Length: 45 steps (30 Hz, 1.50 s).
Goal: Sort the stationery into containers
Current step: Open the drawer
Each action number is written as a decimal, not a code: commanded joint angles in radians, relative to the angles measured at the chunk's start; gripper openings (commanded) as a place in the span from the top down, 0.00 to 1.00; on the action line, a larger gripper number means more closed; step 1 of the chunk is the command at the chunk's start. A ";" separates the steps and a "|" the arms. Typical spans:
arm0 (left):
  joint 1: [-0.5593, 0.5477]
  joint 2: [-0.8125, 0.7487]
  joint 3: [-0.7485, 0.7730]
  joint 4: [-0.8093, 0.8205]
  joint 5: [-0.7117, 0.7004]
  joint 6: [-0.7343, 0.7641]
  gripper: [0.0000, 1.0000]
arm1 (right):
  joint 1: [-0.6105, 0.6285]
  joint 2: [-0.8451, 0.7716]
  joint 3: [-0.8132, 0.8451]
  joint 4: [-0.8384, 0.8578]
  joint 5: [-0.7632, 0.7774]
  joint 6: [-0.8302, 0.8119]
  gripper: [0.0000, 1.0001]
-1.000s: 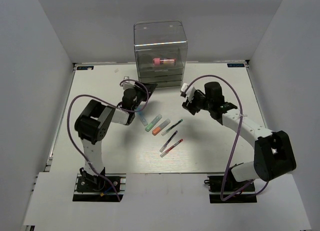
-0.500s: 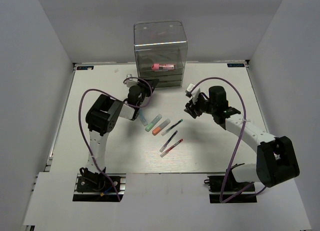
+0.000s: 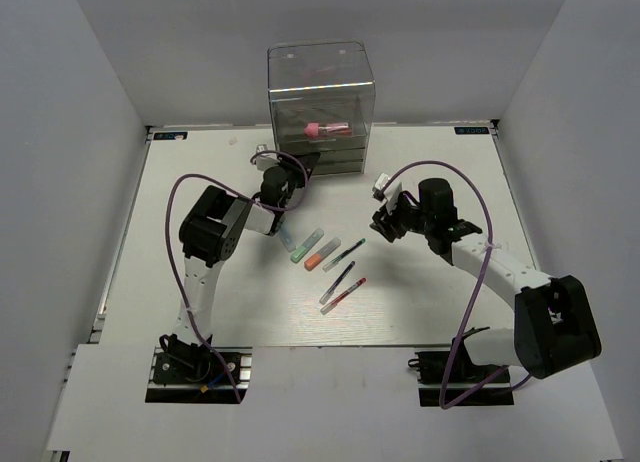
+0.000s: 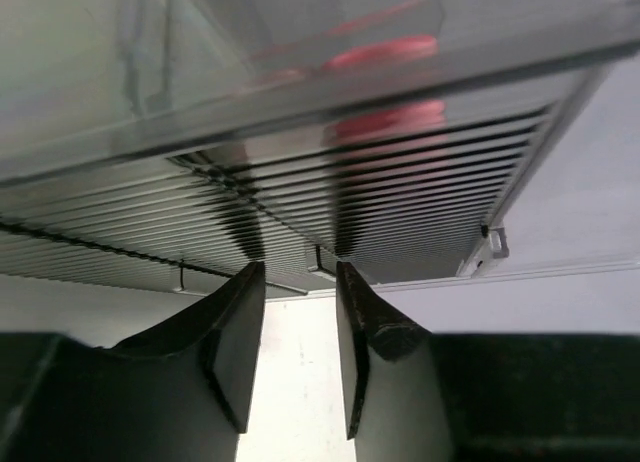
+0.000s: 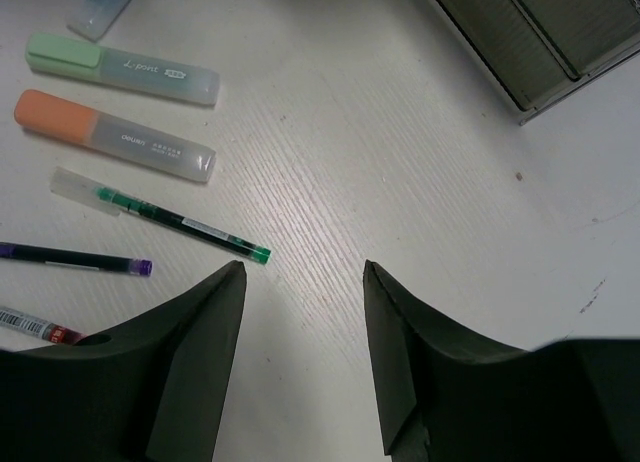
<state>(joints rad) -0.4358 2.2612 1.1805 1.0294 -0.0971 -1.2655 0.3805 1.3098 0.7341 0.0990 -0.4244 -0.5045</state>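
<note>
The clear cabinet (image 3: 320, 92) stands at the back of the table, with the pink-capped marker (image 3: 328, 130) inside it. My left gripper (image 3: 300, 168) is open and empty, its tips at the lowest drawer fronts (image 4: 400, 212). The marker shows through the plastic above (image 4: 390, 82). My right gripper (image 3: 383, 220) is open and empty above the table, right of the green-tipped pen (image 5: 185, 222). In a row lie the blue marker (image 5: 100, 4), the green marker (image 5: 120, 67), the orange-grey marker (image 5: 110, 134), the dark pen (image 5: 70, 257) and the red pen (image 5: 35, 325).
The row of markers and pens (image 3: 325, 262) lies in the middle of the white table (image 3: 200, 282), between the two arms. A corner of the cabinet's drawers (image 5: 530, 32) is at the right wrist view's upper right. Grey walls enclose the table.
My left gripper has moved up to the cabinet's drawer fronts. My right gripper has drawn back from the cabinet and down toward the pens. The pink marker shifted slightly inside the cabinet.
</note>
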 commanded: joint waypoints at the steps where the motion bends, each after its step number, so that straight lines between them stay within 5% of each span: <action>1: -0.004 -0.003 0.042 -0.026 -0.041 0.002 0.57 | -0.008 -0.035 -0.010 0.041 0.003 0.001 0.44; 11: -0.004 0.015 0.061 -0.002 -0.093 0.002 0.69 | -0.005 -0.035 -0.030 0.041 0.001 -0.008 0.44; 17: -0.004 0.024 0.056 0.043 -0.093 -0.018 1.00 | -0.009 -0.041 -0.041 0.038 -0.002 -0.006 0.44; 24: -0.004 -0.011 -0.079 0.139 -0.073 -0.018 1.00 | -0.008 -0.043 -0.045 0.024 -0.014 -0.015 0.42; 32: -0.023 -0.130 -0.347 0.257 -0.047 -0.018 1.00 | -0.006 -0.035 -0.048 -0.027 -0.111 -0.074 0.26; 41: -0.054 -0.170 -0.380 0.247 -0.029 -0.018 1.00 | -0.003 -0.007 -0.033 -0.125 -0.218 -0.304 0.26; 45: -0.054 -0.199 -0.355 0.155 0.007 -0.009 0.59 | 0.003 0.019 -0.015 -0.156 -0.249 -0.391 0.26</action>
<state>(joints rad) -0.4801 2.1254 0.8131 1.2930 -0.1295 -1.3197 0.3798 1.3090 0.6899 -0.0139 -0.6125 -0.7891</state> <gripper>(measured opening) 0.371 0.736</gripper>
